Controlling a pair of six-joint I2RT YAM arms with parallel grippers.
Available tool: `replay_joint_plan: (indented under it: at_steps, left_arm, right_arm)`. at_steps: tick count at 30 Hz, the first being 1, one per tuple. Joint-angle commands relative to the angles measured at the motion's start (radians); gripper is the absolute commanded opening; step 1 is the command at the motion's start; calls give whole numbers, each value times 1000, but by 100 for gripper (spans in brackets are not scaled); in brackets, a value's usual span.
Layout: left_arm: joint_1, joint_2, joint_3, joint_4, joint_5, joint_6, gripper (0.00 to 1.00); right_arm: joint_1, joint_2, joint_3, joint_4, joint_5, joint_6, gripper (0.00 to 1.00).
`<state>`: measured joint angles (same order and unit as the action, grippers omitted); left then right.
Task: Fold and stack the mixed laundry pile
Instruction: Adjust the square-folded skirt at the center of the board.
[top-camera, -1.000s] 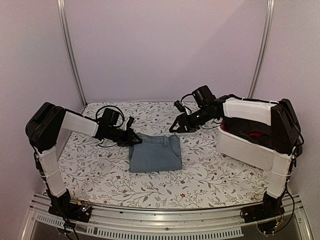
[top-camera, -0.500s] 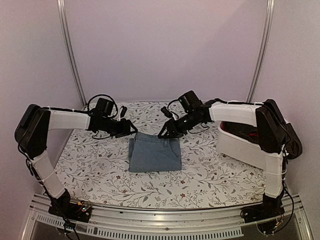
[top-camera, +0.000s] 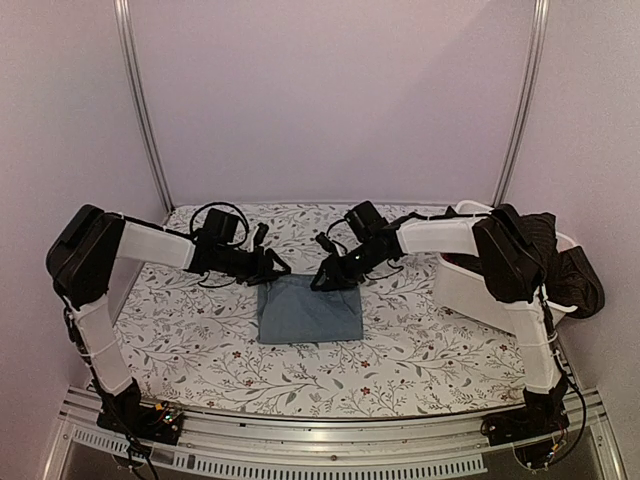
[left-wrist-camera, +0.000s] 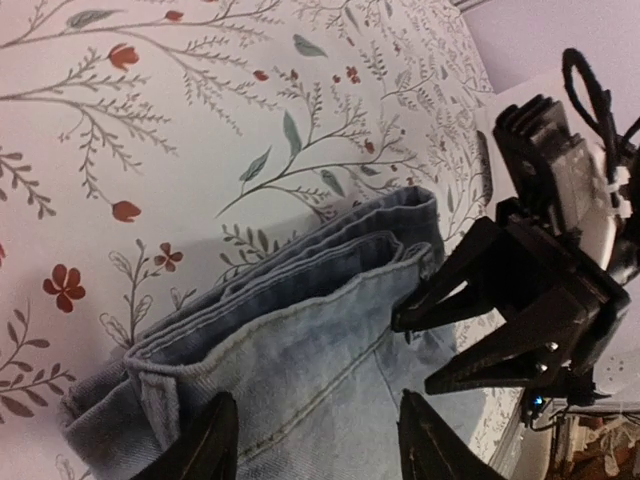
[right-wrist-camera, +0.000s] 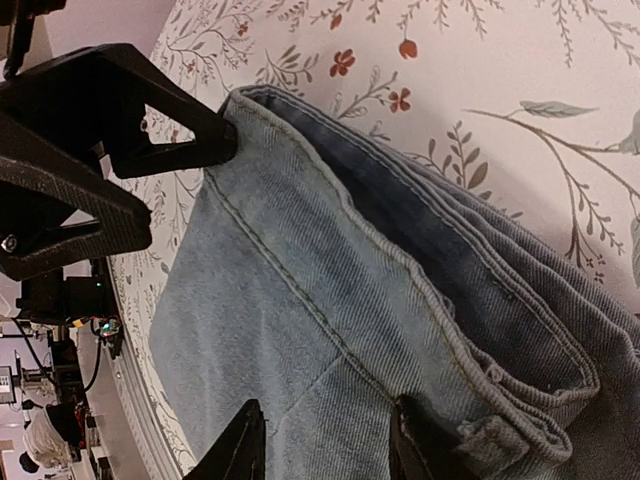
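Both arms have converged on the folded light blue denim piece (top-camera: 308, 312), centred on the surface (top-camera: 200, 350). The left end effector (top-camera: 272, 268), newly spread, straddles its 11 o'clock corner; the right end effector (top-camera: 325, 278), spread, straddles the 1 o'clock corner. Another fold looks imminent.

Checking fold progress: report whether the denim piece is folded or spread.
Folded: the light blue denim piece lies as a compact rectangle, and both wrist views show stacked layers at its edge.

Bare table cover (top-camera: 200, 350) runs all along our near edge and left side. Mid-table the denim piece (top-camera: 308, 312) sits in our way, left gripper (top-camera: 278, 270) and right gripper (top-camera: 318, 283) crowding its far edge; the white bin (top-camera: 480, 295) walls off the right edge.
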<state>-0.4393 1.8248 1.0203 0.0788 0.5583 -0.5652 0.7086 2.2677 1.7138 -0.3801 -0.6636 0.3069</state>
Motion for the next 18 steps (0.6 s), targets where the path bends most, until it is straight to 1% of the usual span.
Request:
replay_joint_plan:
  at_steps: [1,4,7,10,15,16,18]
  left_arm:
    - [35,118,-24,30,-28,-48,54]
    - [61,169,3,-16,-57,-30,55]
    - [87,178,42,-70,-96,-7,56]
    - [108,133,81,-157,-147,46,63]
    - [93,-23,129,-277,-258,164,83]
    - [87,-56,137,-303,-287,187,97]
    - [68,-123,146,-344,-341,227,100]
  right_arm:
    - [-4,76,26,-31,89,-4,42]
    - [-9,114,33,-60,124,-17,46]
    - [-12,111,53,-80,125,-35,53]
    - [-13,42,76,-82,132,-59,63]
    - [-24,-110,87,-89,173,-68,76]
    - [-26,-137,82,-88,200,-68,79]
    - [-37,-201,72,-88,241,-68,84]
